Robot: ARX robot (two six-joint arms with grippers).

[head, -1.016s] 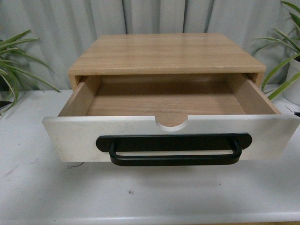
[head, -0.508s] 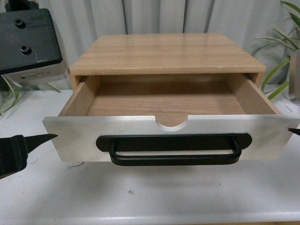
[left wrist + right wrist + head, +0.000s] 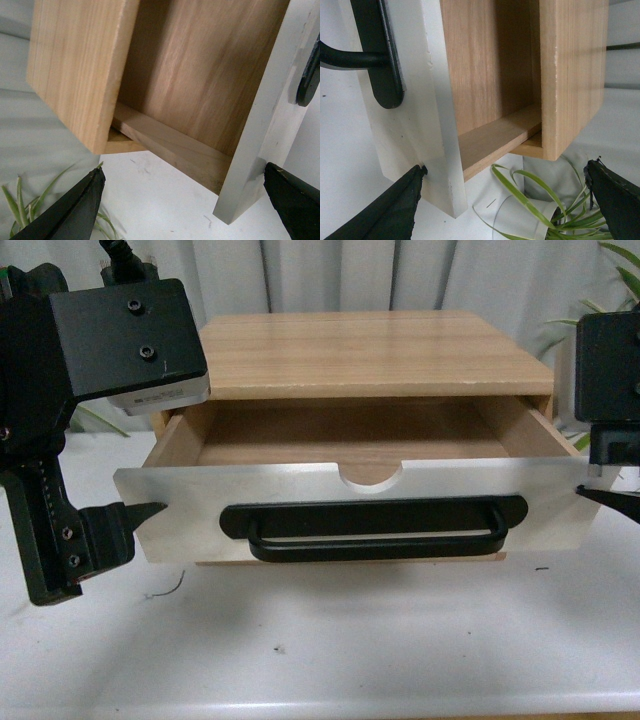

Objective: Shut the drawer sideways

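Holds left gripper wide open, straddling the left end of the drawer, one fingertip by its white face. Holds right gripper equally open at the right end. Leaves drawer partly out of the wooden cabinet on the white table.

White-fronted shallow wooden drawer with long black bar handle now sits further into the light wood cabinet; less of its inside shows. Left gripper has come well in. Right gripper now further in view. Both are spread wide, each straddling one end of the front, with a black finger at the white face.
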